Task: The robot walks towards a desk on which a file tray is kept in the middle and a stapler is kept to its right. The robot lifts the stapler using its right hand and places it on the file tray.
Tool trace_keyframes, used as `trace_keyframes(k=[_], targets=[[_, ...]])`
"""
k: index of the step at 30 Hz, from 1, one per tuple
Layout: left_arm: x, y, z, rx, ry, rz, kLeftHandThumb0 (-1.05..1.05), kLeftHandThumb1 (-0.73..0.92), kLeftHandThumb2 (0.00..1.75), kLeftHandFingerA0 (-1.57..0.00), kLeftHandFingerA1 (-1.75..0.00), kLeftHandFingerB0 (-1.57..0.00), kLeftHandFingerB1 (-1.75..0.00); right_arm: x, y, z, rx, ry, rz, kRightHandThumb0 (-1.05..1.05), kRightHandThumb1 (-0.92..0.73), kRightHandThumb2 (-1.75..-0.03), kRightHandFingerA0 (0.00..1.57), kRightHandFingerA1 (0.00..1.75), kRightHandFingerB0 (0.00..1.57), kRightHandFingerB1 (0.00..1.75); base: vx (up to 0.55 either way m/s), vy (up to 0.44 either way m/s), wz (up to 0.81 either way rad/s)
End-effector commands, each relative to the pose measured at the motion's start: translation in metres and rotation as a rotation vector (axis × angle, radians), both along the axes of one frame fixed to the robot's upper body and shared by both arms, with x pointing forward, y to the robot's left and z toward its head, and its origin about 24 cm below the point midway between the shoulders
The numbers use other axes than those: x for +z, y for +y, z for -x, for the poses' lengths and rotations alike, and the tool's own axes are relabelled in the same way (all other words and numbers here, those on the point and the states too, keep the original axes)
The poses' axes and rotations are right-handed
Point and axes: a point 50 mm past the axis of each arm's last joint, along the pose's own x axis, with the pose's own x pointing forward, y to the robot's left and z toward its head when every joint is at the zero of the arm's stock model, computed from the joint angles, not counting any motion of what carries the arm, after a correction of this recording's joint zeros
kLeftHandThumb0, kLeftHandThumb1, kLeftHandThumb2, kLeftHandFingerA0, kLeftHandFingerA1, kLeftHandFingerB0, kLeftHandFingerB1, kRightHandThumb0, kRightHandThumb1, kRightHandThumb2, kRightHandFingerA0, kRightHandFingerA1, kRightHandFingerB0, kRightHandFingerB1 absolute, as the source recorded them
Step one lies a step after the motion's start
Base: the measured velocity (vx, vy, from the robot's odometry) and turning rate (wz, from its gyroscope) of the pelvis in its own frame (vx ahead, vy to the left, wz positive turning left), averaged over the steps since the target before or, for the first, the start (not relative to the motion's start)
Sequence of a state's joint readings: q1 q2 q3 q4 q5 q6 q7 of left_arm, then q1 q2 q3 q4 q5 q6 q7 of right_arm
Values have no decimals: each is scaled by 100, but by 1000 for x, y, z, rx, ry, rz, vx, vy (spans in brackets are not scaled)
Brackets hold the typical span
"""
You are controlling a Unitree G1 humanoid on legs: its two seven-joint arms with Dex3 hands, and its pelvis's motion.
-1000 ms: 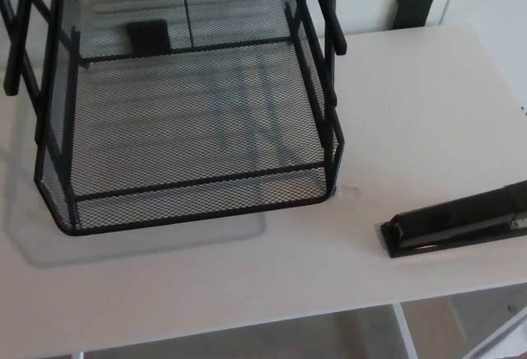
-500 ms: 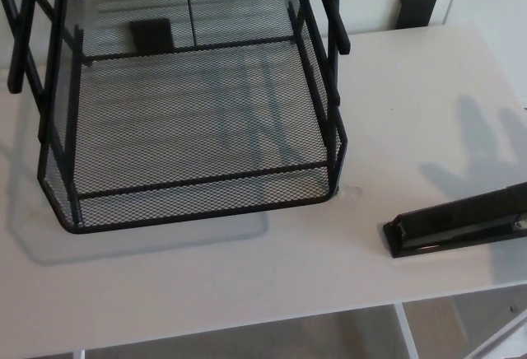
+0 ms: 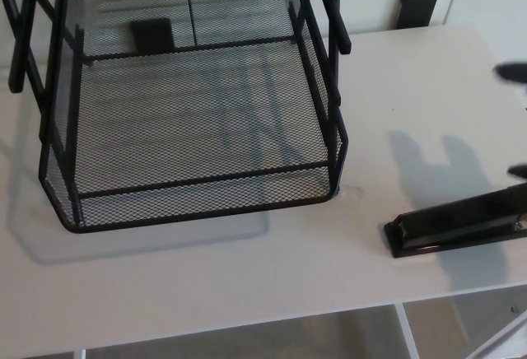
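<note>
**White desk, tray in the middle, stapler to its right**

The white desk [image 3: 247, 293] fills the view, with pale panels behind its far edge. The black mesh tray [image 3: 198, 186] sits mid-desk. The stapler [image 3: 457, 223] lies flat to the tray's right, bare desk between them. A black bracket [image 3: 416, 5] stands at the far edge. The right robot hand [image 3: 515, 72] shows only two dark tips at the picture's edge, spread, holding nothing.
</note>
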State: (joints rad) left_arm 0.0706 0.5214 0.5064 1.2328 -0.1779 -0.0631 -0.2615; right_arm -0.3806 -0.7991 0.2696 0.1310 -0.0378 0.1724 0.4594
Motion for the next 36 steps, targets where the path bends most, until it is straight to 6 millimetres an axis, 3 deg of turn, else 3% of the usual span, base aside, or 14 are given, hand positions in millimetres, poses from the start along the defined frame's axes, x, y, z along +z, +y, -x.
trace_keyframes(k=[1, 8, 9, 11, 12, 16, 20, 21, 22, 23, 25, 26, 32, 36], targets=[[1, 2, 8, -14, 30, -18, -103, 69, 129, -9, -82, 0, -51, -25, 9, 3, 144, 159, 320, -69, -42, -80, 6, 34, 10, 36, 0, 0, 0], [-2, 0, 5, 9, 43, -16, -102, 67, 124, -10, -84, 0, -47, -45, 13, -4, 116, 168, 372, -72, -44, -80, 5, 40, 11, 40, 0, 0, 0], [-2, 0, 5, 9, 46, -18, -97, 88, 93, -11, -107, 0, -29, -48, 14, -5, 122, 170, 381, -72, -43, -80, 4, 41, 12, 41, 0, 0, 0], [-2, -1, 5, -5, 45, -18, -101, 80, 110, -24, -100, 0, -43, -53, 17, -5, 119, 189, 374, -72, -44, -78, 5, 40, 11, 39, 0, 0, 0], [-2, -1, 5, -7, 43, -18, -105, 71, 129, -5, -81, 0, -47, -56, 18, -4, 119, 194, 359, -36, -31, -91, 3, 54, 0, 48, 0, 0, 0], [-2, 0, 6, -5, 48, -20, -100, 81, 110, -23, -98, 0, -42, -65, 22, -2, 131, 209, 362, -36, -33, -92, 3, 54, 0, 48, 0, 0, 0], [-2, 0, 4, 1, 38, -23, -101, 79, 110, -23, -100, 0, -42, -67, 23, 0, 137, 207, 384, -36, -32, -92, 3, 54, 0, 49, 0, 0, 0], [-1, 0, 4, 1, 39, -21, -99, 67, 127, -8, -82, 0, -49, -68, 23, 2, 169, 192, 460, -37, -33, -93, 3, 54, 0, 49, 0, 0, 0], [-1, 0, 4, -5, 43, -24, -96, 87, 97, -9, -106, 0, -28, -70, 23, 3, 189, 172, 506, -37, -34, -93, 3, 54, 0, 50, 0, 0, 0], [-1, 0, 5, -5, 43, -25, -100, 79, 112, -21, -98, 0, -44, -71, 23, 4, 195, 160, 523, -60, -57, -58, 13, 45, 16, 31, 0, 0, 0], [-1, 0, 5, -10, 47, -33, -100, 78, 114, -20, -97, 0, -48, -73, 23, 6, 222, 108, 562, -62, -43, -78, 16, 52, 14, 42, 0, 0, 0], [-1, 1, 5, -27, 55, -31, -96, 81, 112, -24, -101, 0, -51, -77, 23, 9, 259, -37, 632, -40, -63, -60, 85, 127, 41, 34, 0, 0, 0], [-1, -1, 1, -50, 62, -22, -96, 81, 116, -22, -99, 0, -51, -79, 26, 17, 305, -292, 687, -24, -75, -69, 94, 157, 91, 57, 0, 0, 0], [-1, -1, 1, -58, 68, -36, -100, 84, 116, -29, -104, 0, -51, -79, 34, 20, 324, -414, 665, -34, -68, -62, 89, 174, 84, 84, 0, 0, 0]])
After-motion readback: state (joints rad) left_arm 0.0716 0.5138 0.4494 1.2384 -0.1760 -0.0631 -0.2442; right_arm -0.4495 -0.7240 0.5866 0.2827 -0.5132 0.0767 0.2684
